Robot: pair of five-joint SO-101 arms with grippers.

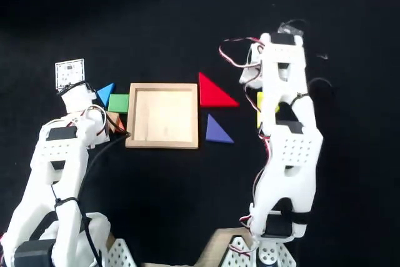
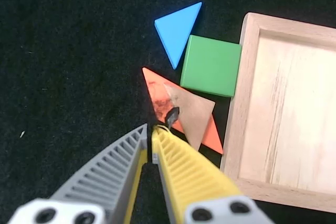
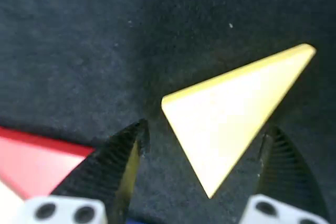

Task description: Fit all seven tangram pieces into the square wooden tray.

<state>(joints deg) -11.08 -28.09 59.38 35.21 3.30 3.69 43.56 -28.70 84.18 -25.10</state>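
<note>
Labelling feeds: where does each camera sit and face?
High view: overhead, looking down on wooden tray, left arm, right arm.
Left wrist view: on left arm, looking down past shut left gripper at orange triangle.
Right wrist view: on right arm, looking down; open right gripper flanks yellow triangle.
Shared: wooden tray, high and left wrist views.

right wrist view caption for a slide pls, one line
Open right gripper astride the yellow triangle on the black cloth, with a corner of the red triangle nearby.
</note>
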